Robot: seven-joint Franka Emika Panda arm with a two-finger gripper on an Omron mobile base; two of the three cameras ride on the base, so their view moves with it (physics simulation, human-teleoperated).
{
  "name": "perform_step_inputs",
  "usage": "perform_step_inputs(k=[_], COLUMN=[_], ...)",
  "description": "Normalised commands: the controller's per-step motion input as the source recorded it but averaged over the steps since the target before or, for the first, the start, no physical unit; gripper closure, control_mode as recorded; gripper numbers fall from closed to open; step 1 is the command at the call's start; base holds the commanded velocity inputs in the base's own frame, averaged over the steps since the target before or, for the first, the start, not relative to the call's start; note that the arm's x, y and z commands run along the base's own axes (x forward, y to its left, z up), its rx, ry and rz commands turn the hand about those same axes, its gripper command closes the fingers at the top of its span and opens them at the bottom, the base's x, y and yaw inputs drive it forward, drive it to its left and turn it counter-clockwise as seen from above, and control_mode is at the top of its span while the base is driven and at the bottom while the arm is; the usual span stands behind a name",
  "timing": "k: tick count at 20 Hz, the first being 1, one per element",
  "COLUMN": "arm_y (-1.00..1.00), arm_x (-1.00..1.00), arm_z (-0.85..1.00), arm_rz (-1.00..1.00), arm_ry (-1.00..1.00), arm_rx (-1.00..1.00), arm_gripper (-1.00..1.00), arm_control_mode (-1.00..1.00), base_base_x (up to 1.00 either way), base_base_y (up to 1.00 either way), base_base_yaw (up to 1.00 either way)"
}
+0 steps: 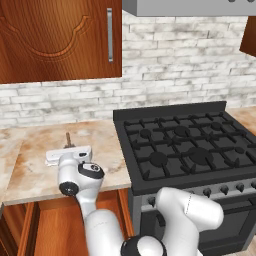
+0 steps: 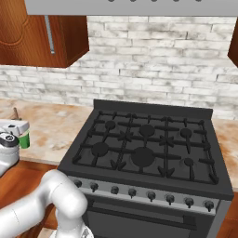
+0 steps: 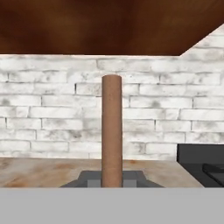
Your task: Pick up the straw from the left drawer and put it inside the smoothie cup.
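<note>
You are facing a marble counter (image 1: 35, 170) beside a black stove (image 1: 190, 145), with a white brick wall behind and wood cabinets above. Nearest to you, the open drawer (image 1: 60, 225) shows below the counter edge, its wooden bottom bare where it can be seen. Above it the arm bends up from the base and reaches left over the counter, the hand lying about level and pointing toward the wall. The gripper (image 3: 111, 179) is closed on the straw (image 3: 111, 131), which stands upright between the fingers, its long axis vertical and its top end free. In the left base view the straw's tip pokes up just past the hand. The cup (image 2: 24, 138) sits on the counter right by the hand, partly hidden behind it in the right base view. Whether the straw's lower end is over the cup's mouth, you cannot tell; judge that before lowering.
</note>
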Motion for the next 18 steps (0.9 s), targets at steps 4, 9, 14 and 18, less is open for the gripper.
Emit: perform_step_inputs(k=[4,9,14,18], arm_y=[0.0,0.0,0.0,0.0], arm_x=[0.16,0.01,-0.12,-0.01], arm_z=[-0.16,-0.18,0.0,0.03], arm_rz=[0.0,0.0,0.0,0.0], arm_ry=[0.1,0.06,0.0,0.0], arm_rx=[0.0,0.0,0.0,0.0], arm_gripper=[1.0,-1.0,-1.0,-1.0], arm_control_mode=[-1.0,-1.0,-1.0,-1.0], base_base_x=[0.0,0.0,0.0,0.0], base_base_y=[0.0,0.0,0.0,0.0], base_base_yaw=[0.0,0.0,0.0,0.0])
